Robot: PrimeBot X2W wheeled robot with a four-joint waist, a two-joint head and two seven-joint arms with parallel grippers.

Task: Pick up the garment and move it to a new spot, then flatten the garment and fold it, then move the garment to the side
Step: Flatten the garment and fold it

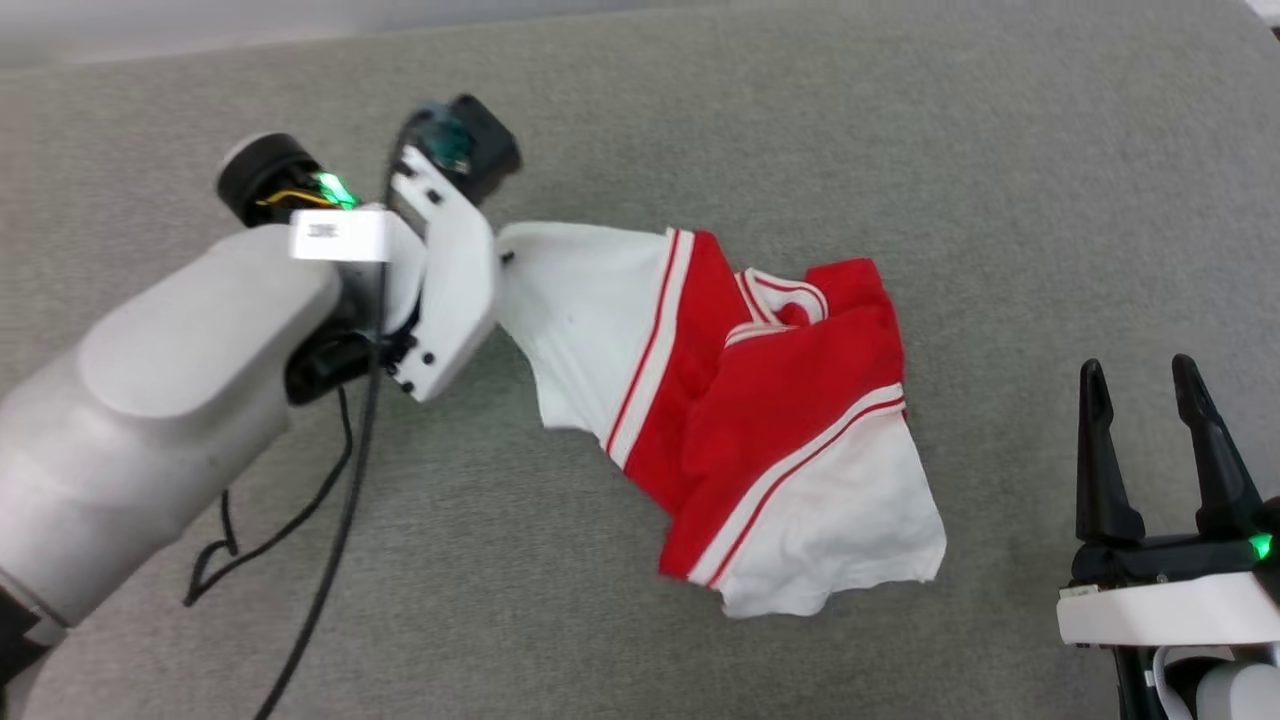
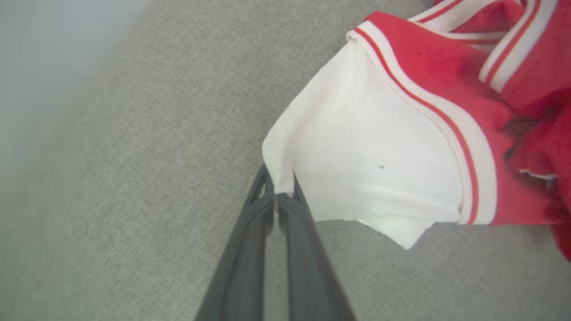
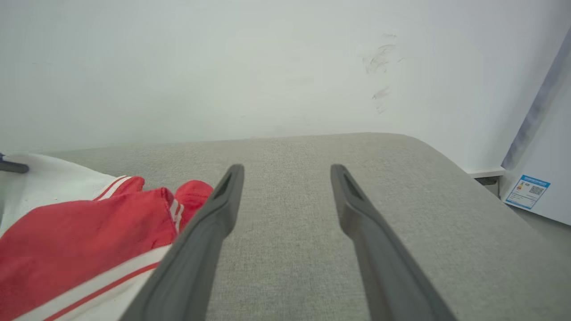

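Left pincer (image 2: pixel 277 196) clamped on the white sleeve tip of the garment (image 1: pixel 760 400), bunched on the grey worktop (image 1: pixel 950 150), right pincer (image 1: pixel 1140 372) spread wide nearby: soft, light cloth that'll likely droop, so hems look the firmest hold.

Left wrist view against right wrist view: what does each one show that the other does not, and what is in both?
Left wrist view: the left gripper, shut on the white sleeve edge of the garment. Right wrist view: the right gripper, open above the grey surface, a pale wall and a blue-and-white label. Both: the garment on that grey surface.
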